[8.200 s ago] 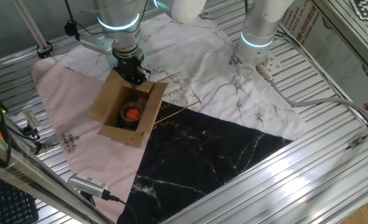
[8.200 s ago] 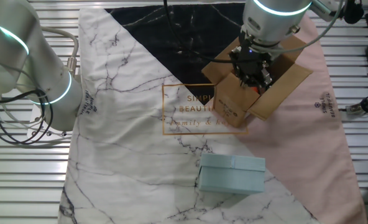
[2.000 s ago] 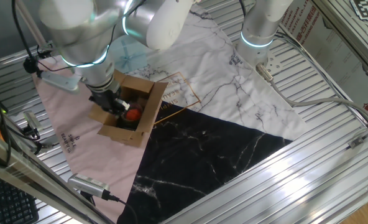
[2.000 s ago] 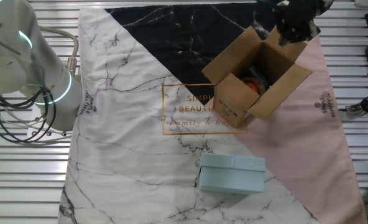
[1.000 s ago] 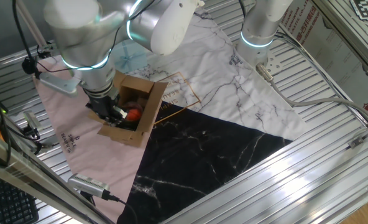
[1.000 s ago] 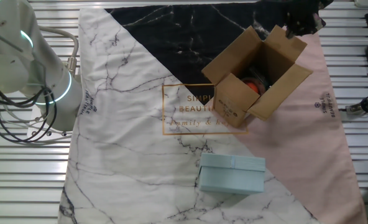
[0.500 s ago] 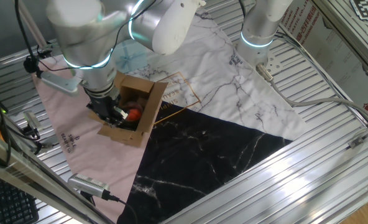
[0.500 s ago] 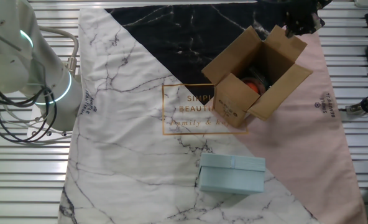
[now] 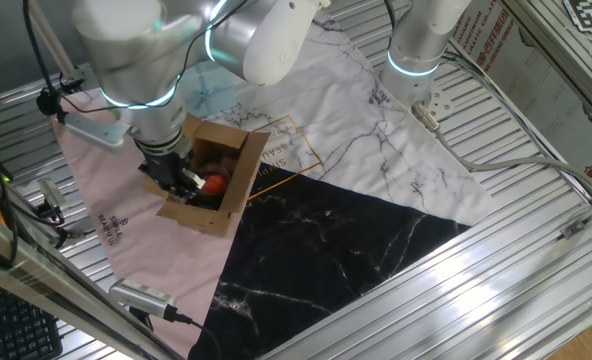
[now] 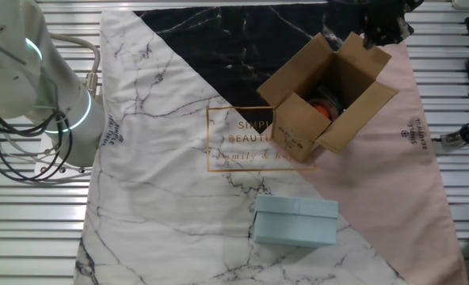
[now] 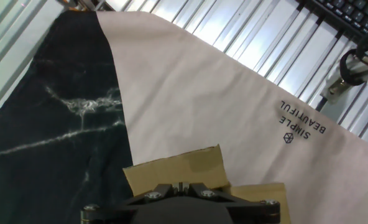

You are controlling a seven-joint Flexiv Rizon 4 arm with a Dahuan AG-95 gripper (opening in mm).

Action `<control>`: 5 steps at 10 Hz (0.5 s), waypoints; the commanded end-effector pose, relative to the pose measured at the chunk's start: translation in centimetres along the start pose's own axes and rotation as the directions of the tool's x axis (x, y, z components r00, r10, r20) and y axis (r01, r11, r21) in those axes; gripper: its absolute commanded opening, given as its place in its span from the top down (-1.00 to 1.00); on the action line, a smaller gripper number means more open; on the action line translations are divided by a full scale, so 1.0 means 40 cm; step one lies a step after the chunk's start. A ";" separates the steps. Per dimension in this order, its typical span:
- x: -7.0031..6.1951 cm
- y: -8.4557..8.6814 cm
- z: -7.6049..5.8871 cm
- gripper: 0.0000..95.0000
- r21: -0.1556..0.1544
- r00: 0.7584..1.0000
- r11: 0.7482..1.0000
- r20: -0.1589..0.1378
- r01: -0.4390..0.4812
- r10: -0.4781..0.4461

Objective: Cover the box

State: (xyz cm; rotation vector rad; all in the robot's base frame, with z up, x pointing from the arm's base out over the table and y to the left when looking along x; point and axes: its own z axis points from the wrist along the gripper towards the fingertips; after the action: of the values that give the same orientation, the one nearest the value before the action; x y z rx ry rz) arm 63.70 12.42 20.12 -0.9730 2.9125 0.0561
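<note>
The box is a brown cardboard carton standing open on the cloth, flaps spread, with an orange object inside. In the other fixed view the box shows dark print on its side. My gripper is at the box's left flap, its fingers together, by the flap's edge. In the other fixed view the gripper is at the box's far flap. In the hand view the gripper looks shut just above a cardboard flap.
A light blue box lies on the marble-print cloth. A second robot arm stands at the back. A cylindrical tool with cable and a keyboard lie past the pink cloth's edge.
Since 8.2 s ago my gripper has moved from the box's far flap to its left flap. Over the last second it has barely moved.
</note>
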 end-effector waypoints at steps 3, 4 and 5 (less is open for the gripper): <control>0.005 0.000 0.000 1.00 0.001 1.000 1.000 0.007 0.011 -0.011; 0.005 0.000 0.000 1.00 0.012 0.999 0.999 0.008 0.031 -0.032; 0.005 0.000 0.000 1.00 0.034 0.996 0.996 0.038 0.078 -0.079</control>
State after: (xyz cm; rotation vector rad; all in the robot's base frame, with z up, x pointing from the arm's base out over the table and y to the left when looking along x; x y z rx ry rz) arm 63.51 12.36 20.14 -1.0188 2.8750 0.0464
